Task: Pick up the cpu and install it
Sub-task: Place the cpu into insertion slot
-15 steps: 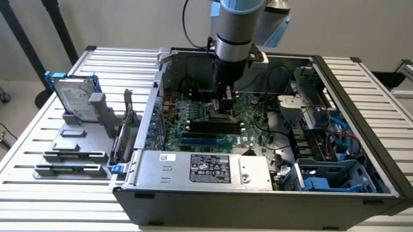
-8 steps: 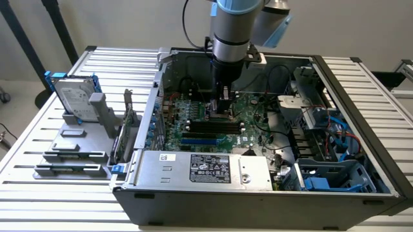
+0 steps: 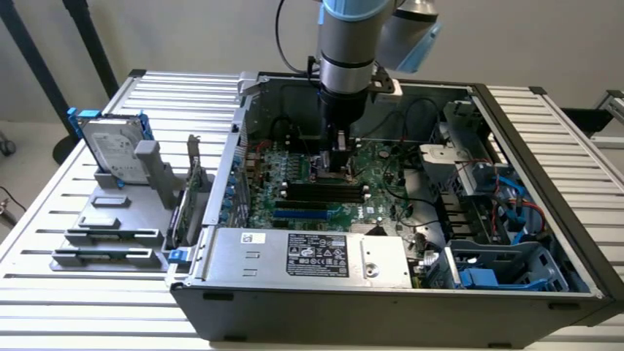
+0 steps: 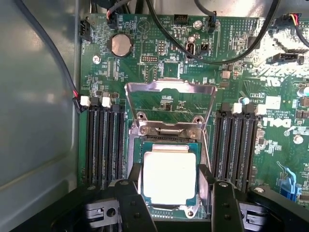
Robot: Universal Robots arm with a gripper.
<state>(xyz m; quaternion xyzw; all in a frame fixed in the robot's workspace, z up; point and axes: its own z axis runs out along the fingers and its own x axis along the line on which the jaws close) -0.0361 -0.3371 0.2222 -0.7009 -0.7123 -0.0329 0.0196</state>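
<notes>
Where the claw stood: the claw point(image 3: 338, 170) hung low inside the open computer case point(image 3: 390, 311), over the motherboard point(image 3: 375, 162), at about twelve o'clock from the power supply point(image 3: 312, 256) in the exterior view.
Claw state: clenched on the cpu point(image 4: 170, 178), its fingers point(image 4: 130, 198) set against two opposite edges with no gap showing.
Cpu: it lay flat, silver lid up, in or just over the socket point(image 4: 166, 137), between the two banks of memory slots point(image 4: 104, 140).
Load plate: the load plate point(image 4: 170, 87) stood swung open, clear of the chip.
Hard drive: the hard drive point(image 3: 109, 150) stood upright on the counter point(image 3: 39, 292), at about nine o'clock from the case.
Risk: if the chip sat slightly skewed or off its keys, pressing down could probably bend the socket pins. Fingers that close to the socket frame might also snag and drag the chip askew.
</notes>
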